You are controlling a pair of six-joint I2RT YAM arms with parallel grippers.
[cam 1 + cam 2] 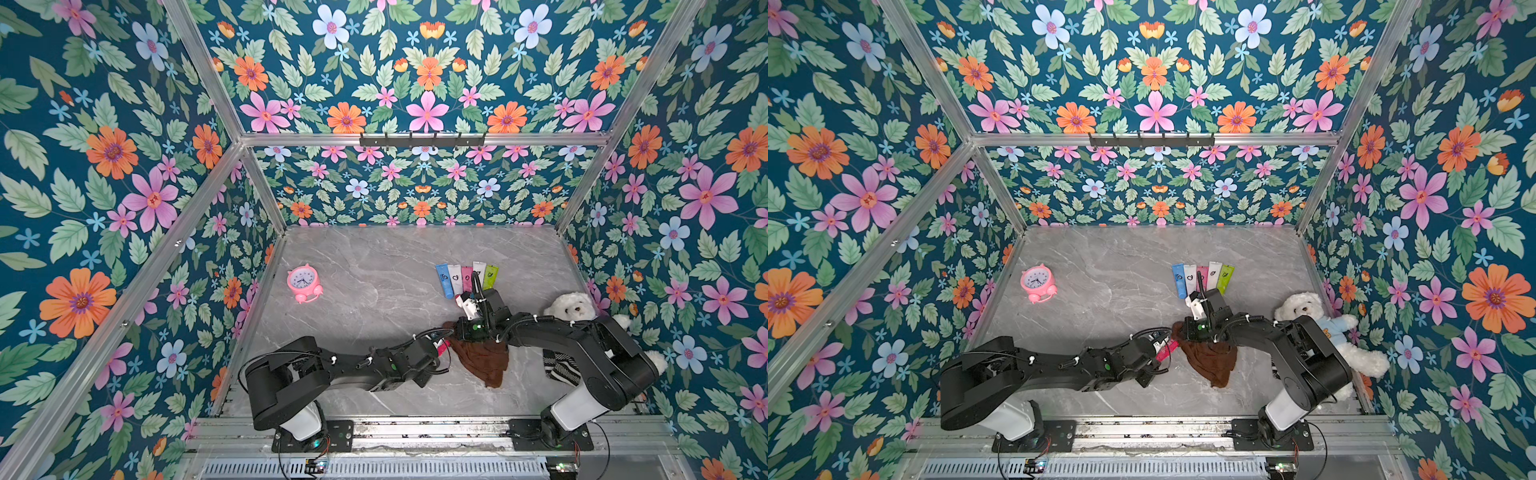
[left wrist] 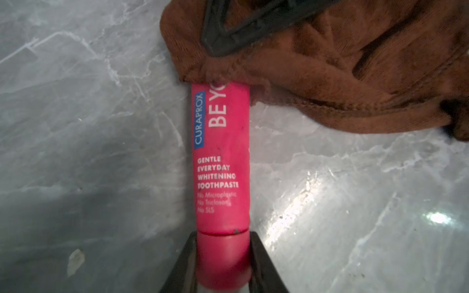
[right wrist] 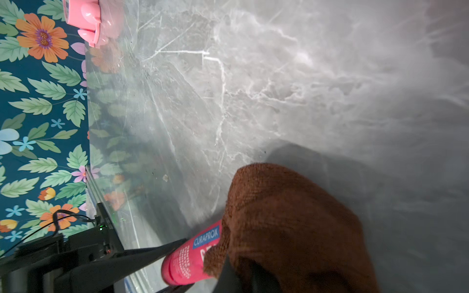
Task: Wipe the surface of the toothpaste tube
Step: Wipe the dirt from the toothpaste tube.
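Left wrist view: the left pincer (image 2: 223, 256) pinches the cap end of the pink toothpaste tube (image 2: 220, 162), one finger on each side, with the printed face toward the camera.
Tube's far end: covered by the edge of the brown cloth (image 2: 330, 76).
Right wrist view: the right pincer (image 3: 236, 276) is pressed together on the brown cloth, which bunches over it and touches the tube.
Tube's place: in both top views, just toward 5 o'clock from the middle of the grey tabletop (image 1: 365, 257), between the two pincers.
Cloth's spread: it trails from the right pincer toward 5 o'clock.
Striped fabric (image 1: 561, 368): at 4 o'clock, partly hidden under the right arm.
White teddy bear (image 1: 1304, 307): at 3 o'clock, by the side wall.
Pink alarm clock (image 1: 304, 282): at 10 o'clock, well apart from the arms.
Row of five tubes (image 1: 467, 278): at 1 o'clock, lying side by side.
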